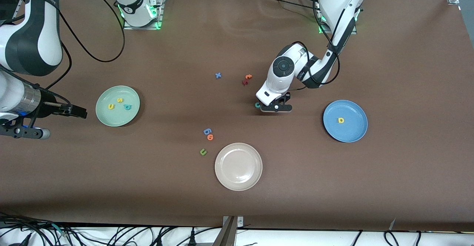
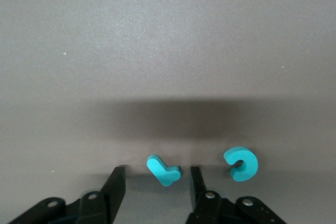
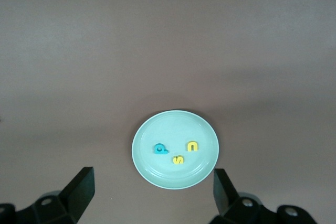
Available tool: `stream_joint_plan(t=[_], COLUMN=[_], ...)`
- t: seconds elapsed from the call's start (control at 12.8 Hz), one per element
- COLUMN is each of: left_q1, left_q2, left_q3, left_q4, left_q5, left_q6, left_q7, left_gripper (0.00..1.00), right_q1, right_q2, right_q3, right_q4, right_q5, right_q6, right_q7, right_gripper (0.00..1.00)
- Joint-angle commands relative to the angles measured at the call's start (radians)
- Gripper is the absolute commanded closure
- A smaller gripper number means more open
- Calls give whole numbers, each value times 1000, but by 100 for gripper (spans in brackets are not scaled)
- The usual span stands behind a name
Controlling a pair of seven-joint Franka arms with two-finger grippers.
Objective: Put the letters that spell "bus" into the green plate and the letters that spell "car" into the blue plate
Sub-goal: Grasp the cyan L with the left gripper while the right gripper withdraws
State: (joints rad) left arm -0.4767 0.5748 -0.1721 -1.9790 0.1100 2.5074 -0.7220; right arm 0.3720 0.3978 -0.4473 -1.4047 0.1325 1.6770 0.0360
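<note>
My left gripper is down at the table's middle, open, with the teal "r" lying flat between its fingers, close to one of them. The teal "c" lies just beside the gripper, outside the jaws. The blue plate holds the yellow "a". The green plate holds the yellow "u", yellow "s" and teal "b". My right gripper waits open beside the green plate, with nothing in it.
A cream-white plate sits nearer the front camera. Beside it lie an olive "u", an orange letter and a blue "g". A blue "x" and orange and dark red letters lie farther back.
</note>
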Motion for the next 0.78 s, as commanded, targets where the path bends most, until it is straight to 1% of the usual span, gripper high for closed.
stream_joint_plan(t=[0.0, 0.23, 0.31, 0.47, 0.7], left_q1=[-23, -25, -25, -25, -23], left_q2=[17, 17, 17, 17, 17], left_q3=[11, 13, 13, 13, 13], left_q4=[28, 28, 28, 28, 28], left_q5=[33, 33, 33, 36, 53], left_q6=[-22, -22, -22, -22, -22], left_q7=[-27, -27, -27, -27, -28], left_gripper=[44, 49, 51, 55, 61], right_q1=[1, -25, -57, -152, -260], right_q2=[4, 4, 4, 3, -19], right_q3=[-1, 13, 50, 154, 300], right_q4=[23, 23, 21, 23, 23], right_q5=[-2, -2, -4, -14, -115], right_q6=[-22, -22, -22, -22, -13], right_q7=[-13, -12, -12, -12, -10], right_gripper=[0, 0, 0, 0, 0])
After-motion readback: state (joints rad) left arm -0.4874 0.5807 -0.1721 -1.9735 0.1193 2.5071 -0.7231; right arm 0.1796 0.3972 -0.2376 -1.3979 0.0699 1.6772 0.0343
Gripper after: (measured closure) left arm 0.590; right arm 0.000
